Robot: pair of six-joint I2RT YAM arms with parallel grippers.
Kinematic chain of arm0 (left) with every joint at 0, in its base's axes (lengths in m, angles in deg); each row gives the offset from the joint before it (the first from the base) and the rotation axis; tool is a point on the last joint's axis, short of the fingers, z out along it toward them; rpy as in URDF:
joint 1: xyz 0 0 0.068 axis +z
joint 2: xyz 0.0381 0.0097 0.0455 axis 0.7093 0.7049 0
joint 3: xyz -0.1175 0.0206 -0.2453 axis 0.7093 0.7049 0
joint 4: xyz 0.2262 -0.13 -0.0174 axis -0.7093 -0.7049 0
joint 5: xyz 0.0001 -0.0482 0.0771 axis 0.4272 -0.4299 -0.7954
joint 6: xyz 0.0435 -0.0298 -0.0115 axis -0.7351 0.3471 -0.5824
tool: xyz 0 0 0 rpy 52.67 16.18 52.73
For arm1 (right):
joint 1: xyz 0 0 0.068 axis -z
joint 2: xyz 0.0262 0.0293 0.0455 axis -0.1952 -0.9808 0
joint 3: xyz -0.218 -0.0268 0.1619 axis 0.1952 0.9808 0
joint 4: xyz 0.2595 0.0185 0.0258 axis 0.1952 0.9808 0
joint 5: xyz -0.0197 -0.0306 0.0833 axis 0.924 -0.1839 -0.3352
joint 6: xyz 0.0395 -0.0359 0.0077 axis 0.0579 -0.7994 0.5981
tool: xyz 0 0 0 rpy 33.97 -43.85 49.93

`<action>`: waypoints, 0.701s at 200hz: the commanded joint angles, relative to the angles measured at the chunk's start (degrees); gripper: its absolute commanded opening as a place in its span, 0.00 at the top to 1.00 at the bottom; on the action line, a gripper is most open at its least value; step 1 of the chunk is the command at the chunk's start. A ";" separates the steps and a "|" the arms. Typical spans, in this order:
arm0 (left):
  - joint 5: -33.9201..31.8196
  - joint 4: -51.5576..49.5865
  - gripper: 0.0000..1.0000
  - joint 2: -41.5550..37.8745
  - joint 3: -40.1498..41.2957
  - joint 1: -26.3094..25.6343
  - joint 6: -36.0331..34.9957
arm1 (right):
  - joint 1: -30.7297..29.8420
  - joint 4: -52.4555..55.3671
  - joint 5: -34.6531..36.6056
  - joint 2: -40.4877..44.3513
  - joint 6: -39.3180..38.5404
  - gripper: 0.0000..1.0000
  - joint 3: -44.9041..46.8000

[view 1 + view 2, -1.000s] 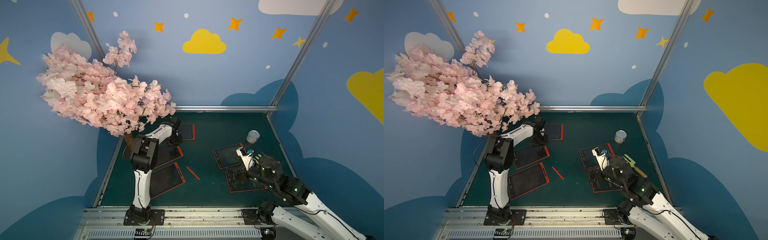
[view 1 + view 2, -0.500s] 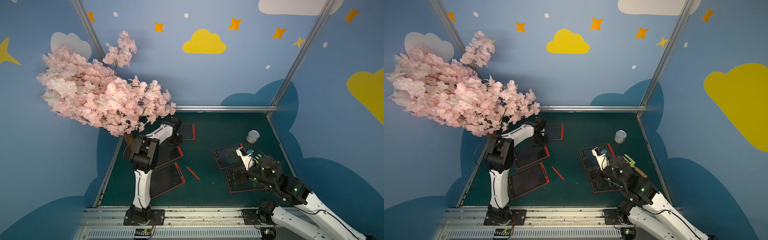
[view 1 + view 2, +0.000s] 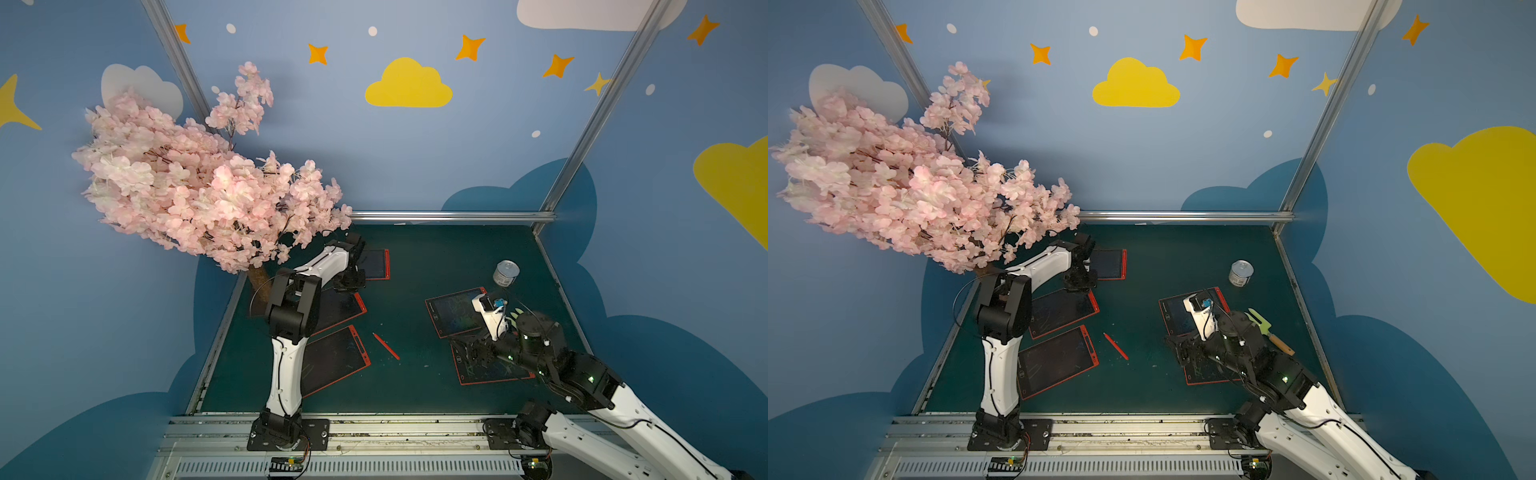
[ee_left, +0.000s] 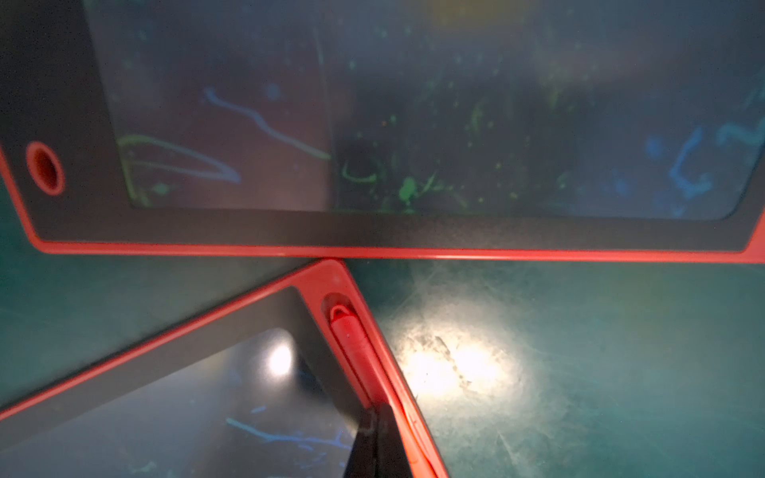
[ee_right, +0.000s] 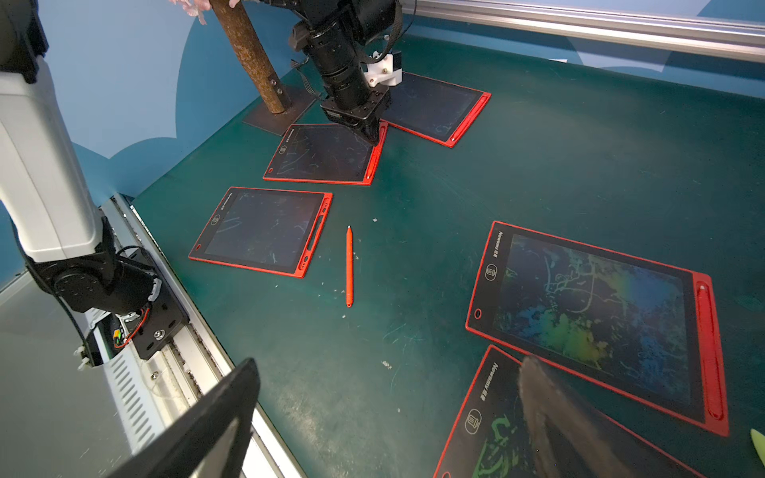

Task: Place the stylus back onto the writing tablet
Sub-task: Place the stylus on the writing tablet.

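My left arm reaches to the far left of the mat (image 3: 436,257), elbow raised high and wrist turned straight down. The left gripper (image 5: 374,134) is closed tight with nothing between its fingers. Its tips sit on the right-hand slot of the middle left tablet (image 5: 327,153), on a seated stylus (image 4: 352,343).

My right arm comes in low from the near right corner. The right gripper (image 3: 471,353) points leftward, spread wide and empty, hovering over the near right tablet (image 3: 486,372).

I count five red-framed tablets. Three are on the left, the other two being the far left tablet (image 3: 376,264) and the near left tablet (image 3: 338,357). Two are on the right, the second being the far right tablet (image 3: 453,311), which lies just beyond the near right one.

One loose stylus (image 3: 386,345) lies flat on the bare mat, just right of the near left tablet and well apart from both grippers. That tablet's slot looks empty in the right wrist view.

There is also one tin can (image 3: 506,273) standing far right, one green fork (image 3: 1260,324) with a wooden handle beside my right arm, and one blossom tree (image 3: 199,195) at far left.
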 commanded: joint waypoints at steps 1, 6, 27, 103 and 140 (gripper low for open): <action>-0.49 -4.70 0.97 4.01 1.05 -0.26 -0.10 | -0.26 0.12 0.34 0.04 0.39 0.03 0.14; -0.56 -4.70 0.97 4.06 1.02 -0.31 -0.06 | -0.23 0.13 0.34 0.04 0.38 0.03 0.19; -0.36 -4.88 0.97 4.66 0.62 -0.47 0.08 | -0.27 0.14 0.34 -0.05 0.38 0.03 0.13; 0.87 -6.25 0.97 7.00 -0.84 -0.56 0.92 | -0.24 0.10 0.40 -0.04 0.35 0.03 0.10; 2.49 -4.16 0.97 5.45 0.82 0.24 1.93 | -0.17 0.11 0.25 -0.11 0.79 0.03 0.14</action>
